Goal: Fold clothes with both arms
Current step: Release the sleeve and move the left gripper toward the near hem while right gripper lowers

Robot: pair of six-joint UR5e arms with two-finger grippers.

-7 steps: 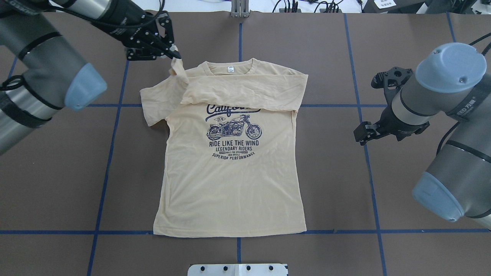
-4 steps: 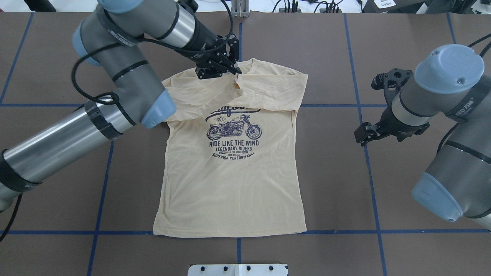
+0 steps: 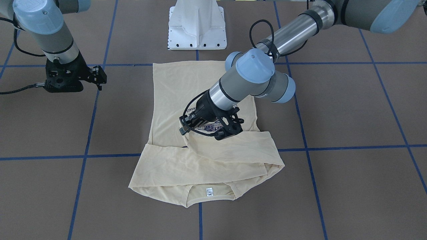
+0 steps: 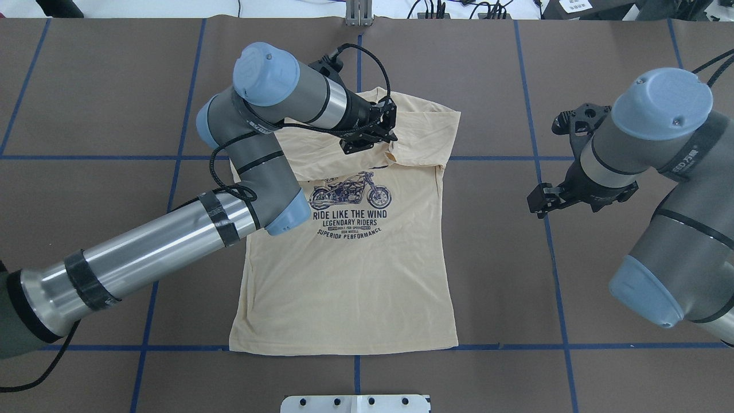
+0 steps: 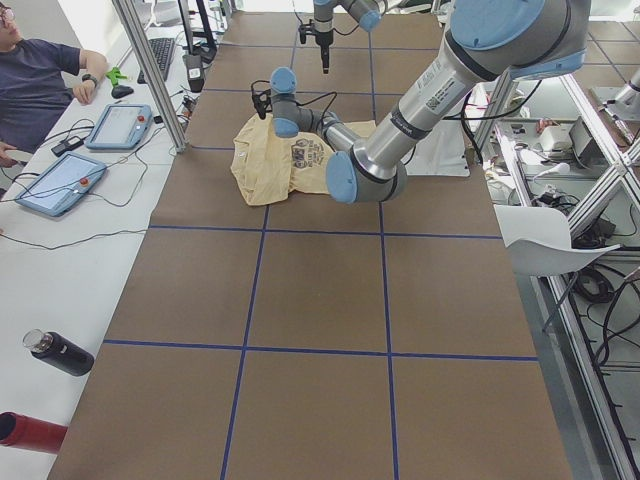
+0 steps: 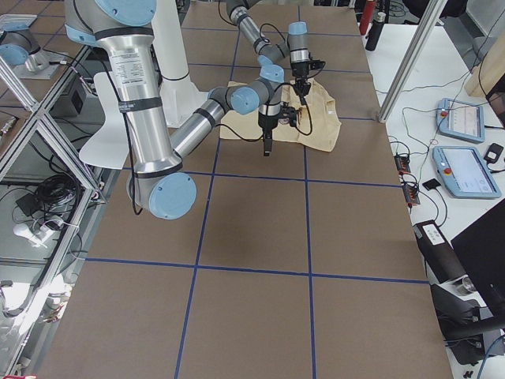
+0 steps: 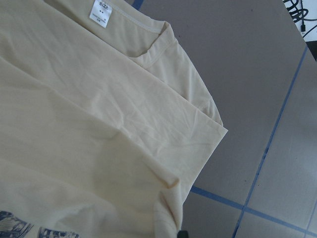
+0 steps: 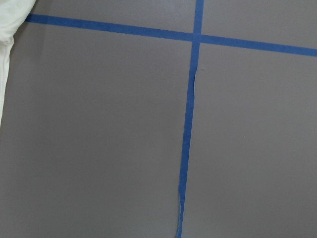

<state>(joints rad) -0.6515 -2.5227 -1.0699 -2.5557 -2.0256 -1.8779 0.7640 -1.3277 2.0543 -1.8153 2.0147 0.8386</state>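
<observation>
The pale cream-yellow shirt [image 4: 344, 275] lies flat, print up, its collar and white neck label [image 3: 209, 191] at the far edge from the robot. Both sleeves are folded in across its chest [image 3: 213, 156]. My left gripper [image 4: 391, 142] hangs low over the chest, right of the collar, shut on the end of the left sleeve. In the left wrist view the cloth [image 7: 99, 124] rises toward the bottom edge. My right gripper [image 4: 538, 202] stands open and holds nothing above bare table, right of the shirt and apart from it [image 3: 101, 78].
Blue tape lines [image 4: 550, 241] grid the brown table. The white pedestal base [image 3: 196, 26] stands at the robot's edge, just beyond the shirt's hem. A person [image 5: 40, 70] sits at a side desk with tablets; a dark bottle [image 5: 60, 352] lies near it.
My left gripper has carried the left sleeve rightward from the shirt's left shoulder, across the collar, to the right side of the chest. The right arm has hardly moved.
</observation>
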